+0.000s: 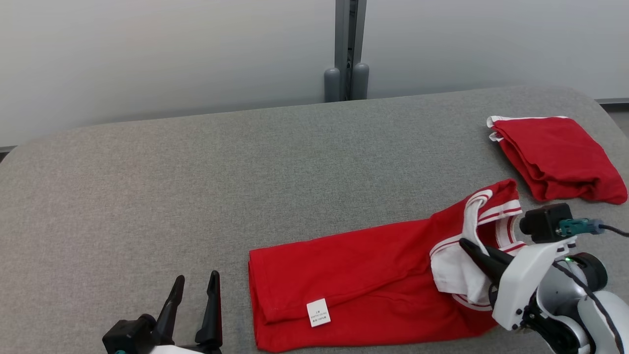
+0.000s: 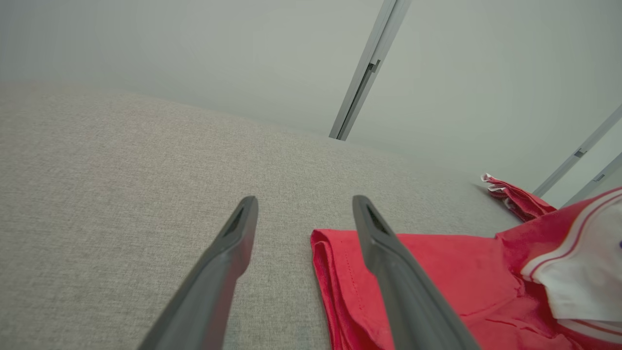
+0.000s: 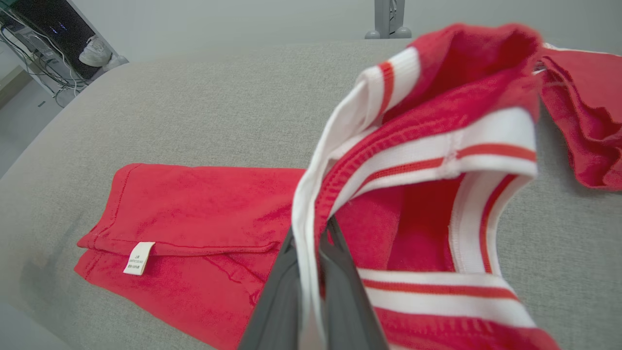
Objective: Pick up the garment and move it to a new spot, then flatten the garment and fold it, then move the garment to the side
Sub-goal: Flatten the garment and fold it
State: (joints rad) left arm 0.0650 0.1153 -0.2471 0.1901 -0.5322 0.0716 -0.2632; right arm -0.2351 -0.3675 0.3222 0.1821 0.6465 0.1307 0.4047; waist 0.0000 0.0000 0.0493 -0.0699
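The garment [image 1: 354, 275] lies along the front edge of the grey padded surface [image 1: 196, 172], right of the middle, as a long red strip, already doubled lengthwise, with a white label [image 1: 318, 312] showing near its hem end. Its other end, the white-and-red striped collar trim [image 3: 437, 160], is raised off the surface. The right gripper [image 1: 464, 243] has it pinched, fingers closed tight on the trim.

The left gripper [image 1: 197, 276] hovers near the front edge just beside the hem, its fingers spread wide and holding nothing.

By the look of it, moving and flattening are done and folding is under way. The cross fold, collar toward hem, seems left to do, then the shift aside. A second red garment [image 1: 557, 157] sits folded at the right edge.
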